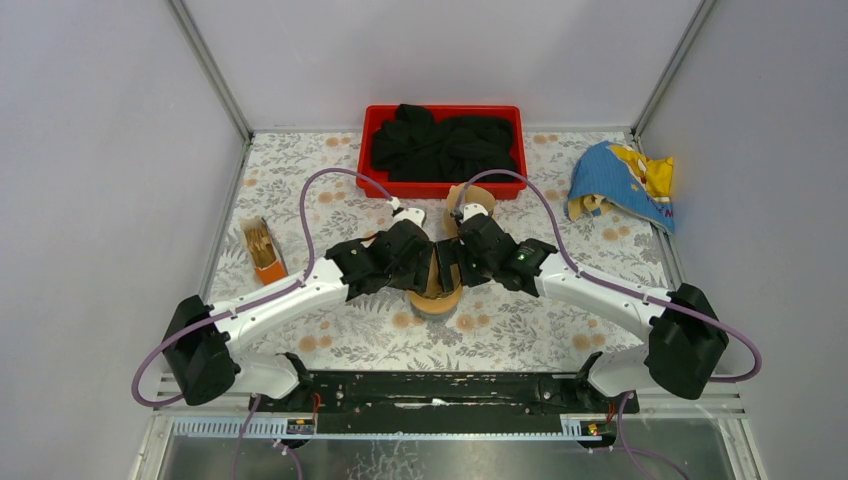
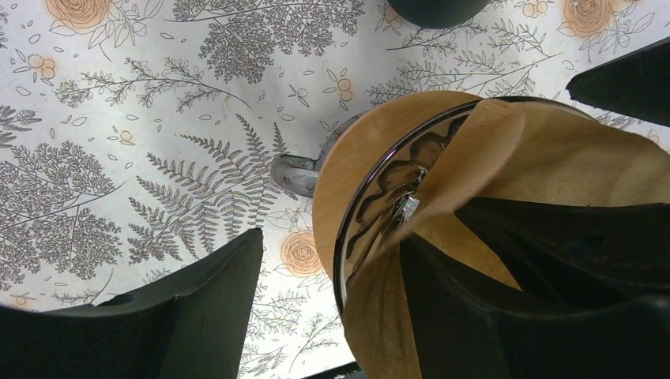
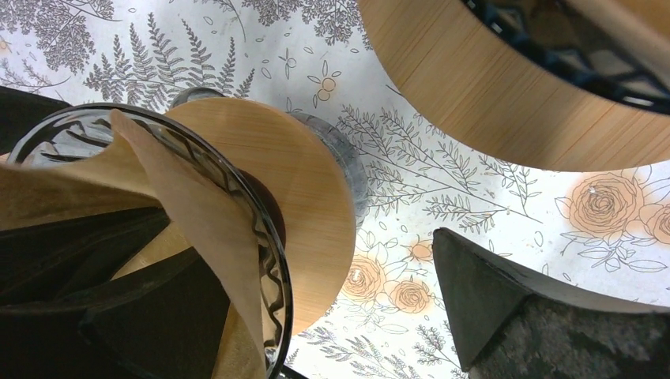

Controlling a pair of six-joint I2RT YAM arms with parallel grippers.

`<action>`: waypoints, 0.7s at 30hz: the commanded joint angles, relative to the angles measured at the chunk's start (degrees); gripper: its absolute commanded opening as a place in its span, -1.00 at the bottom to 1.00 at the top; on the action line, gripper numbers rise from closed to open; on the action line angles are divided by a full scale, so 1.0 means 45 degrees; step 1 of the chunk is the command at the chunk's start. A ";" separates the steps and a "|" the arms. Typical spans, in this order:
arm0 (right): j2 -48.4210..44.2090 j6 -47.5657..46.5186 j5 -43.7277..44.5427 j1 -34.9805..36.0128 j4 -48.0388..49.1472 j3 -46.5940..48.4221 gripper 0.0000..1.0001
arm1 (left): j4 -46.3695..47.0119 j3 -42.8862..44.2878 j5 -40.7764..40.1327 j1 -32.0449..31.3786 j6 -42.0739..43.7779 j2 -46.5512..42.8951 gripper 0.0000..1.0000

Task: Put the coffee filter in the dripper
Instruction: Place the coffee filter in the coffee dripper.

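Observation:
The dripper (image 1: 437, 300) stands mid-table, a glass cone (image 2: 371, 213) on a round wooden collar (image 3: 308, 181). The brown paper coffee filter (image 2: 553, 154) sits inside the cone, its edge standing above the glass rim (image 3: 201, 213). Both grippers meet right over it. My left gripper (image 2: 371, 312) is open, one finger down inside the filter and the other outside over the tablecloth. My right gripper (image 3: 328, 316) is open wide and straddles the opposite rim the same way, one finger in the filter, one outside. Neither is closed on the paper.
A wooden ring-shaped holder (image 3: 506, 87) stands just behind the dripper (image 1: 478, 200). Further back is a red bin (image 1: 510, 185) of black cloth. A blue and yellow bag (image 1: 625, 185) lies at the back right, and a small orange stand with wooden sticks (image 1: 262, 250) at the left.

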 commanded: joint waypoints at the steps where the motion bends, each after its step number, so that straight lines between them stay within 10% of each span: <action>1: -0.0142 -0.0162 -0.0329 -0.0018 0.0175 0.0475 0.95 | 0.0600 -0.0032 0.0216 -0.0053 -0.0468 -0.0231 0.45; 21: -0.0101 0.0129 -0.0159 -0.0019 0.0281 0.0400 0.95 | 0.0457 -0.0114 0.0318 -0.0053 -0.1847 0.0652 0.57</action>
